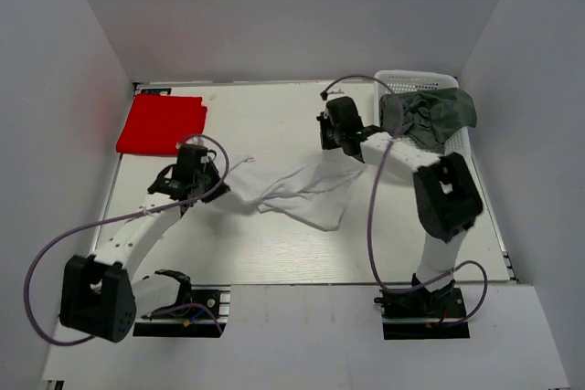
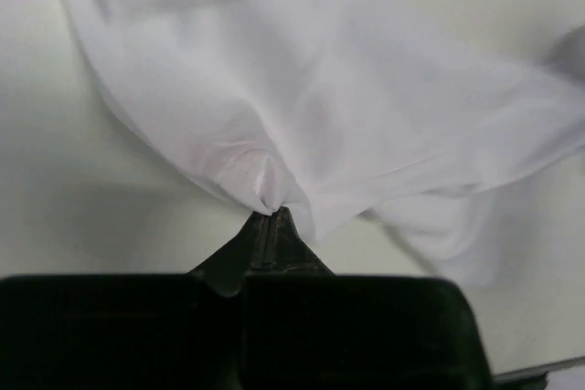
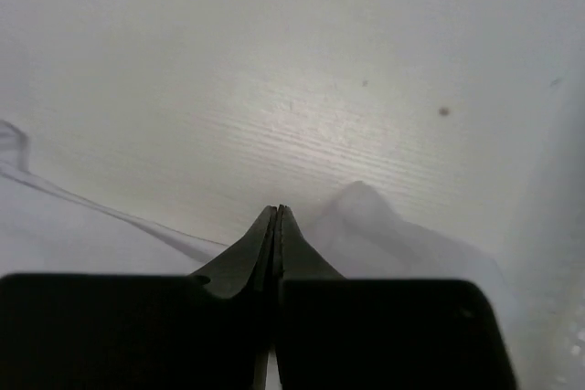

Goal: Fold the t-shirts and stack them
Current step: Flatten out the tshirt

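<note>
The white t-shirt [image 1: 302, 194] hangs stretched between my two grippers over the middle of the table. My left gripper [image 1: 220, 174] is shut on its left end; the left wrist view shows the cloth [image 2: 347, 116] pinched at the closed tips [image 2: 271, 214]. My right gripper [image 1: 345, 148] is shut at the shirt's right end. In the right wrist view its jaws [image 3: 278, 212] are pressed together, with white cloth [image 3: 384, 226] rising beside them. The red t-shirt [image 1: 162, 124] lies folded at the far left. The dark grey-green t-shirt [image 1: 430, 114] lies crumpled in the basket.
The white lattice basket [image 1: 416, 78] stands at the far right corner, close behind my right arm. White walls enclose the table on three sides. The table's near edge [image 1: 302, 284] runs just in front of both arm bases.
</note>
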`<state>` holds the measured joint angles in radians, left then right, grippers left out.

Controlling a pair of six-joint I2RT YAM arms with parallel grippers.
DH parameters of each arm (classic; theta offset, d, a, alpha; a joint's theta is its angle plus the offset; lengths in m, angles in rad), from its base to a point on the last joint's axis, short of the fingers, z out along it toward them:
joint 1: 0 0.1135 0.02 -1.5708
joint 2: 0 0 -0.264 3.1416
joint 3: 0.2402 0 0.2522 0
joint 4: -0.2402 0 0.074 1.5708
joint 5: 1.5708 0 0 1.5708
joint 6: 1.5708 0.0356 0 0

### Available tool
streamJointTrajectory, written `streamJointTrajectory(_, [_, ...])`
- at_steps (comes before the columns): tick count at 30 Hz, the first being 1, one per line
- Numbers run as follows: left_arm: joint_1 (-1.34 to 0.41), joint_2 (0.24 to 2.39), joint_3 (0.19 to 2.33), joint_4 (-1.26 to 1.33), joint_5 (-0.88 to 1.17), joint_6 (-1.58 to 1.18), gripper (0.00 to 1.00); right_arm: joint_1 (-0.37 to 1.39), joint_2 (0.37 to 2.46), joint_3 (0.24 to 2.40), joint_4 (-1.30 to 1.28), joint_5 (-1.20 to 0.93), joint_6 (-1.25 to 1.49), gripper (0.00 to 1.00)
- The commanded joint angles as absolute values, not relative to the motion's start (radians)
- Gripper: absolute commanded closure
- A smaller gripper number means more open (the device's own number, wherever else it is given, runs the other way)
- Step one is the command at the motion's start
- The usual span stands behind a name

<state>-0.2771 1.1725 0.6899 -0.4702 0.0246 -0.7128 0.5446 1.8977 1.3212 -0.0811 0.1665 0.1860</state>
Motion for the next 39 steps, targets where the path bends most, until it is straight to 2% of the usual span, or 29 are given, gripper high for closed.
streamJointTrajectory(1, [-0.279, 1.051, 0.851, -0.460, -0.084, -0.672, 1.00, 0.538, 1.637, 1.268, 0.084, 0.222, 0.204, 1.00])
streamJointTrajectory(9, [-0.268, 0.916, 1.122, -0.518, -0.256, -0.675, 1.00, 0.532, 1.191, 1.115, 0.205, 0.440, 0.192, 1.00])
streamJointTrajectory(15, [-0.268, 0.815, 1.290, -0.540, -0.284, -0.611, 1.00, 0.535, 0.968, 1.126, 0.209, 0.419, 0.118, 1.00])
streamJointTrajectory(18, [-0.268, 0.764, 1.302, -0.552, -0.284, -0.598, 1.00, 0.535, 0.950, 1.161, 0.094, 0.370, 0.124, 1.00])
streamJointTrajectory(22, [-0.268, 0.742, 1.218, -0.541, -0.273, -0.621, 1.00, 0.538, 0.977, 1.112, 0.066, 0.224, 0.156, 1.00])
streamJointTrajectory(27, [-0.268, 0.842, 1.114, -0.578, -0.288, -0.685, 1.00, 0.552, 1.162, 1.091, -0.044, -0.066, 0.163, 1.00])
streamJointTrajectory(29, [-0.259, 0.871, 1.091, -0.600, -0.333, -0.709, 1.00, 0.566, 1.271, 1.078, -0.071, -0.115, 0.169, 0.92])
streamJointTrajectory(30, [-0.259, 0.882, 1.077, -0.610, -0.345, -0.731, 1.00, 0.578, 1.301, 1.062, -0.068, -0.139, 0.173, 0.79])
streamJointTrajectory(32, [-0.259, 0.893, 1.065, -0.621, -0.370, -0.744, 1.00, 0.613, 1.407, 1.055, -0.055, -0.156, 0.181, 0.71])
streamJointTrajectory(33, [-0.259, 0.893, 1.049, -0.621, -0.385, -0.753, 1.00, 0.624, 1.437, 1.068, -0.049, -0.146, 0.190, 0.63])
streamJointTrajectory(35, [-0.259, 0.864, 1.031, -0.611, -0.385, -0.753, 1.00, 0.665, 1.569, 1.095, -0.060, -0.138, 0.193, 0.58])
streamJointTrajectory(36, [-0.259, 0.850, 1.020, -0.611, -0.394, -0.753, 1.00, 0.685, 1.642, 1.161, -0.099, -0.124, 0.198, 0.53])
streamJointTrajectory(39, [-0.259, 0.839, 1.020, -0.636, -0.443, -0.753, 1.00, 0.732, 1.765, 1.239, -0.120, -0.091, 0.202, 0.47])
